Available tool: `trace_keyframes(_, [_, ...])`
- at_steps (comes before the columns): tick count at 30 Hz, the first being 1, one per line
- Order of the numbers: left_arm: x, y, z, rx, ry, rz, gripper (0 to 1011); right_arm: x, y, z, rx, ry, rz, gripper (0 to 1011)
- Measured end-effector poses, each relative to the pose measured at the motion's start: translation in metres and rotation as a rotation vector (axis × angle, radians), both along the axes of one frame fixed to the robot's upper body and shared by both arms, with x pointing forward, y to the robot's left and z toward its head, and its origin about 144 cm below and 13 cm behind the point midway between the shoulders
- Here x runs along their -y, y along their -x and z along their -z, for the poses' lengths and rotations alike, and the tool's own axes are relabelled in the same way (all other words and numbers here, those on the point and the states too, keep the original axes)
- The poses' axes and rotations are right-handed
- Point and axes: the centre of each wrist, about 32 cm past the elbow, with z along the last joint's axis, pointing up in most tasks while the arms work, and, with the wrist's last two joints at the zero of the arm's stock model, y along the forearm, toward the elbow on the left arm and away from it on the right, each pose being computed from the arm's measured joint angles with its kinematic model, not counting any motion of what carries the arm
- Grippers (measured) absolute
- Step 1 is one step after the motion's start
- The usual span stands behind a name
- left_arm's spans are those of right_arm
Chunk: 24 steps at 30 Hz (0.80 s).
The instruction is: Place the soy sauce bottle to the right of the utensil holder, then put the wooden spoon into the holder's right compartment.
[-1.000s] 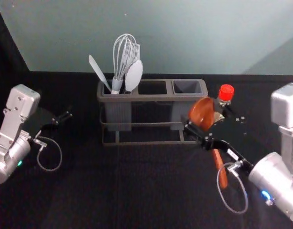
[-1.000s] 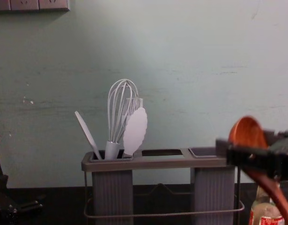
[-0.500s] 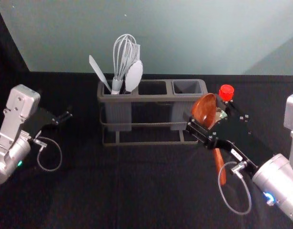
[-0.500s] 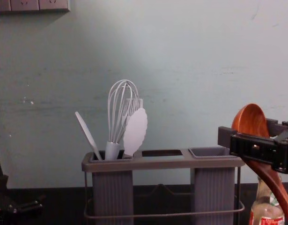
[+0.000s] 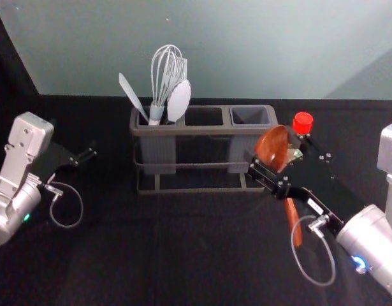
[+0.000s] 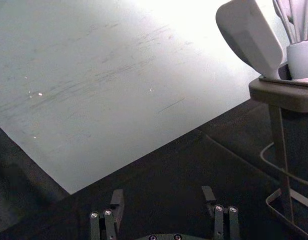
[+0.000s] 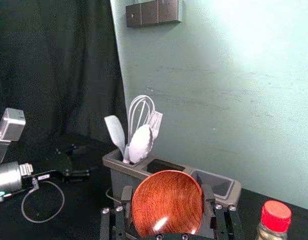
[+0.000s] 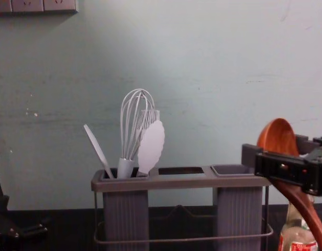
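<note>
In the head view my right gripper (image 5: 276, 157) is just right of the utensil holder (image 5: 202, 131), shut on the wooden spoon (image 5: 271, 148) by the sides of its bowl. The spoon's handle hangs down, tilted. My right gripper (image 7: 168, 194) shows in its wrist view with the bowl (image 7: 166, 202) between the fingers. The red-capped soy sauce bottle (image 5: 303, 122) stands right of the holder, partly behind the gripper; its label shows in the chest view (image 8: 298, 238). The holder's right compartment (image 5: 250, 116) has nothing in it. At far left, my left gripper (image 5: 88, 156) idles, open in its wrist view (image 6: 163, 197).
A whisk (image 5: 164, 73), a white spoon-like utensil (image 5: 179, 101) and other pale utensils stand in the holder's left compartment. The middle compartment (image 5: 204, 116) is between the left and right ones. A wall (image 5: 215, 51) rises behind the table (image 5: 151, 248).
My right gripper has lifted slightly with the spoon, which now stands more upright, then has dipped and shifted a little left in the chest view. The left arm and the bottle have not moved.
</note>
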Motion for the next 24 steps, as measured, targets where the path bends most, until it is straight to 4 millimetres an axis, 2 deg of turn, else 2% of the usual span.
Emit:
trace_keyframes(8, [0.000,0.000,0.000,0.000,0.000,0.000,1011,-0.007,-0.019,-0.013,0.029,-0.001,-0.039,839])
trace_keyframes(14, [0.000,0.000,0.000,0.000,0.000,0.000,1011,-0.016,-0.050,-0.031,0.058,-0.011,-0.059,839])
trace_keyframes(15, [0.000,0.000,0.000,0.000,0.000,0.000,1011,-0.016,-0.050,-0.031,0.058,-0.011,-0.059,840])
trace_keyframes(21, [0.000,0.000,0.000,0.000,0.000,0.000,1011,-0.022,-0.084,-0.043,0.068,-0.027,-0.065,839])
trace_keyframes(24, [0.000,0.000,0.000,0.000,0.000,0.000,1011,-0.024,-0.094,-0.048,0.070,-0.037,-0.068,839])
